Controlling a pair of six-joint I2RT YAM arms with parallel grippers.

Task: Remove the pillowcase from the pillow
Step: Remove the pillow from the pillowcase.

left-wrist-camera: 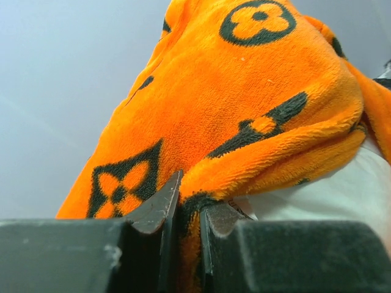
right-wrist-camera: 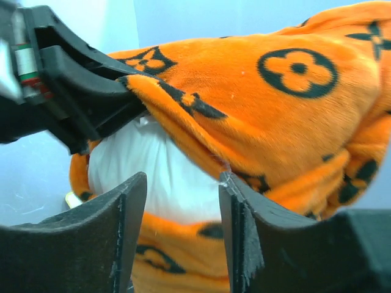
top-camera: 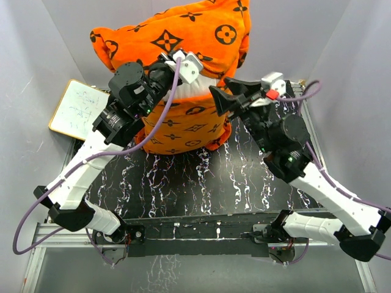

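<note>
Pinching the hem of the pillowcase (left-wrist-camera: pixel 244 110), the left gripper (left-wrist-camera: pixel 189 198) has its jaws drawn almost together, with a fold of orange plush caught between them. The right gripper (right-wrist-camera: pixel 182 195) holds nothing. Its jaws stand parted just in front of the pillow (right-wrist-camera: pixel 159 165), under the lifted hem. The pillow sits inside the pillowcase, and its white bulge shows through the opening between the upper and lower orange cloth. The bundle stands at the far edge of the table (top-camera: pixel 195 183), close to the grey walls (top-camera: pixel 36 43). A whiteboard (top-camera: pixel 79 110) lies to its left, beside the left arm. Dark marbled tabletop shows between the bundle and the arm bases.
</note>
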